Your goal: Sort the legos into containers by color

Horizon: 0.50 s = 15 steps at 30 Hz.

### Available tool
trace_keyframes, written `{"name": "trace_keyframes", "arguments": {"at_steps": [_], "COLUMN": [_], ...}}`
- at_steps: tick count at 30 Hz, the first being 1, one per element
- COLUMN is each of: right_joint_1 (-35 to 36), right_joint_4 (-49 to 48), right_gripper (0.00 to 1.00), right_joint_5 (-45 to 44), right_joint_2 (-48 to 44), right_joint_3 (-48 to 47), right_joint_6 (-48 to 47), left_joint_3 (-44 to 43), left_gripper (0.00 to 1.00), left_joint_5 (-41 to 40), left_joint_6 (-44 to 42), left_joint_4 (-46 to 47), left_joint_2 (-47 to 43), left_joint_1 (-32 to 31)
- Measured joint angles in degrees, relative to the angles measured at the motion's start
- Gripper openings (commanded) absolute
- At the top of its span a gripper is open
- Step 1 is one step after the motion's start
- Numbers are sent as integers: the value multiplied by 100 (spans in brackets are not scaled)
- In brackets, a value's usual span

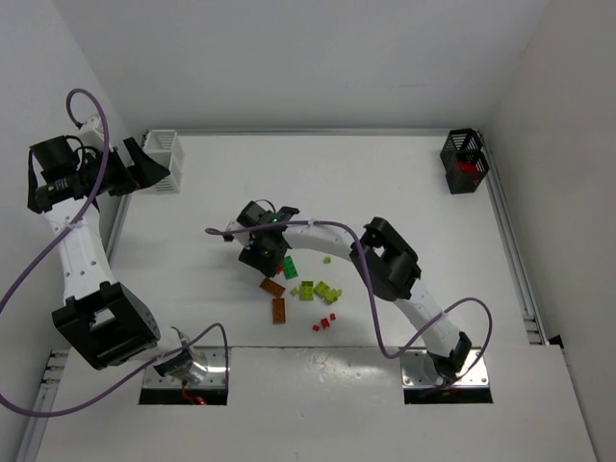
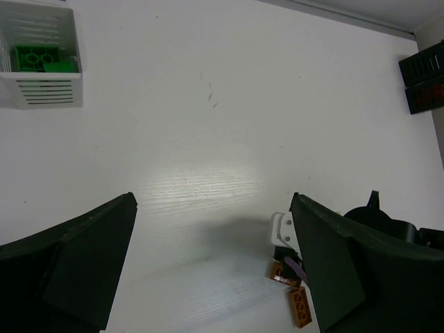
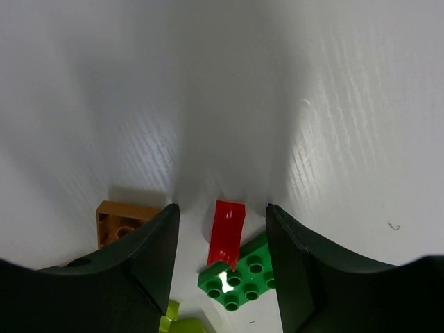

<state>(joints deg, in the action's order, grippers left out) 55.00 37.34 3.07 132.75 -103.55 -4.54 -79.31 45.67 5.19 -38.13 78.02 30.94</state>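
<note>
The legos lie in a loose pile mid-table: orange bricks (image 1: pixel 278 310), a dark green plate (image 1: pixel 288 267), lime bricks (image 1: pixel 322 291) and small red ones (image 1: pixel 321 325). My right gripper (image 1: pixel 265 255) is low over the pile's left end. In the right wrist view it (image 3: pixel 221 208) is open, with a red brick (image 3: pixel 227 237) lying between its fingers and leaning on the green plate (image 3: pixel 243 277). An orange brick (image 3: pixel 121 222) is just left of it. My left gripper (image 1: pixel 154 176) is raised by the white bin (image 1: pixel 166 159), open and empty (image 2: pixel 212 201). The white bin (image 2: pixel 41 94) holds green bricks (image 2: pixel 35 57).
The black bin (image 1: pixel 465 162) stands at the far right corner with something red inside; it also shows in the left wrist view (image 2: pixel 424 76). Metal rails run along the table's left and right edges. A purple cable loops over the right arm.
</note>
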Motion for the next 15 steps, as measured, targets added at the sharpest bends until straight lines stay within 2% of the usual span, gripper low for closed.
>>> {"name": "trace_keyframes", "arguments": {"at_steps": [2, 5, 15], "right_joint_1": [0, -2, -50], "right_joint_4": [-9, -109, -741], "right_gripper": [53, 47, 43], "right_joint_5": [-2, 11, 68], "right_joint_2": [57, 46, -590], "right_joint_3": [0, 57, 1185], "right_joint_6": [-4, -9, -4], "left_joint_3": [0, 2, 437], "left_gripper": [100, 100, 100], "left_joint_5": [0, 0, -162], "left_joint_6": [-15, -46, -437], "left_joint_4": [0, -4, -166], "left_joint_2": [0, 0, -245], "left_joint_1": [4, 20, 28]}}
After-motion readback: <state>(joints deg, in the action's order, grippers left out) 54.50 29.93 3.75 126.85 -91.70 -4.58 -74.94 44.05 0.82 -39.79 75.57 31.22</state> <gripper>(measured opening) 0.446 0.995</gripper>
